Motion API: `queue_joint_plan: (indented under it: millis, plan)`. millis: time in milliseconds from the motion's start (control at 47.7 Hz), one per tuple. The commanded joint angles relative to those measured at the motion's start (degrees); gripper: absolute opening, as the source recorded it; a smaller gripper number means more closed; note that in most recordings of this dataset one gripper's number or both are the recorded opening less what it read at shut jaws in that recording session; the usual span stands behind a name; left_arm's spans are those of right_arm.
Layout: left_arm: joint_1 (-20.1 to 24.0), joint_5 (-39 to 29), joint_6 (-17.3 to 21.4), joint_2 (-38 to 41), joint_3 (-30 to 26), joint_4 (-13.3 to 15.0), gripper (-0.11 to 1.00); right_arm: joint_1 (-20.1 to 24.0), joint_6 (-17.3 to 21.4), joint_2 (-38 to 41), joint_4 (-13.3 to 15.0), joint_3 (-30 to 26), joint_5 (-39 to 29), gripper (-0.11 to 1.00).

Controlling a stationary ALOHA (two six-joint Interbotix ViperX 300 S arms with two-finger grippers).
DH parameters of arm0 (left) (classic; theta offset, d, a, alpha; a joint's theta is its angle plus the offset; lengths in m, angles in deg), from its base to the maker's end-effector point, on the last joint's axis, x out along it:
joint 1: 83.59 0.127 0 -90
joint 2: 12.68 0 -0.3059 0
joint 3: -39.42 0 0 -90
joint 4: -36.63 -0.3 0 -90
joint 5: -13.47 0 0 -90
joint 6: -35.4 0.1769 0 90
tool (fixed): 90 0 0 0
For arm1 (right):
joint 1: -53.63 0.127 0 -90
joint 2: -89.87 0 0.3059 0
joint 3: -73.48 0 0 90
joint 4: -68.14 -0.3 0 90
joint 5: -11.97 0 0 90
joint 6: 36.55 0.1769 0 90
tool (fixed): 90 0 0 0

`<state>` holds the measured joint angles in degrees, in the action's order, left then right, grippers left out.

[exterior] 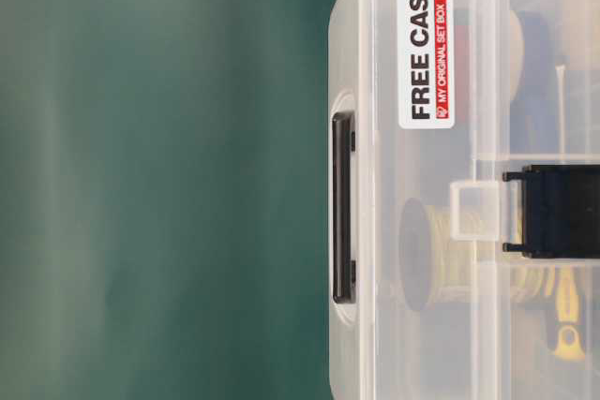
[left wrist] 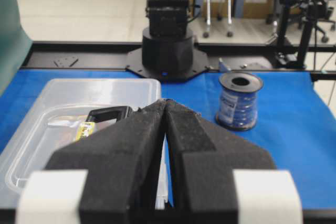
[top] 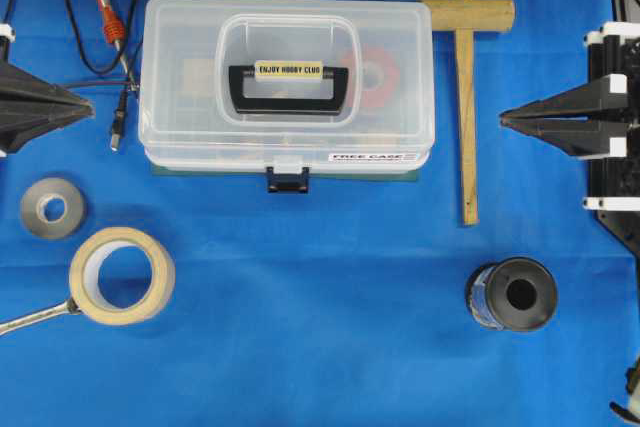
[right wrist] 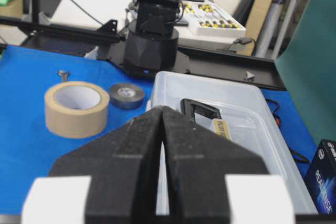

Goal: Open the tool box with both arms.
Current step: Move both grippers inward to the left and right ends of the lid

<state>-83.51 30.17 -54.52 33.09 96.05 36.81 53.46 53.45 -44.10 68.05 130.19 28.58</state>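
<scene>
The clear tool box [top: 180, 67] lies closed at the table's upper middle, with its black handle [top: 288, 89] flat on the lid and its dark front latch [top: 287, 181] down. It also shows in the table-level view [exterior: 469, 278], the left wrist view [left wrist: 79, 95] and the right wrist view [right wrist: 236, 108]. My left gripper [top: 90, 105] is shut and empty, well left of the box. My right gripper [top: 503, 120] is shut and empty, to the right of the box. Both show shut in their wrist views, left [left wrist: 164, 102] and right [right wrist: 161, 109].
A wooden mallet [top: 467, 97] lies between the box and my right gripper. A soldering iron [top: 105, 5] with cable lies left of the box. A grey tape roll [top: 52, 208], a masking tape roll [top: 122, 275], a wrench [top: 35, 318] and a wire spool [top: 512, 294] sit in front.
</scene>
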Motion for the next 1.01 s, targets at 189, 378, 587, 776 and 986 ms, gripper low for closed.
queue_joint_plan:
  millis: [189, 378, 587, 776, 986]
  plan:
    - [0.35, -5.89, 0.0, 0.97, -1.23, 1.85, 0.0, -0.7, 0.62, 2.29, -0.53, -1.85, -3.96, 0.0]
    - [0.7, -10.9, 0.09, 3.25, -0.97, 1.85, 0.0, -2.81, 0.97, 5.45, -1.85, -1.76, -6.68, 0.0]
    - [3.52, -16.61, -0.35, 5.71, -0.7, 1.85, 0.02, -4.39, 0.97, 9.4, -2.11, -1.58, -9.4, 0.07]
    - [7.73, -21.09, -0.18, 7.91, 0.7, 1.85, 0.49, -6.59, 0.97, 13.62, -2.2, -1.58, -12.74, 0.62]
    - [12.22, -24.08, 0.7, 10.37, 1.14, 1.67, 0.84, -11.34, 0.97, 18.28, -2.2, -2.11, -14.77, 0.82]
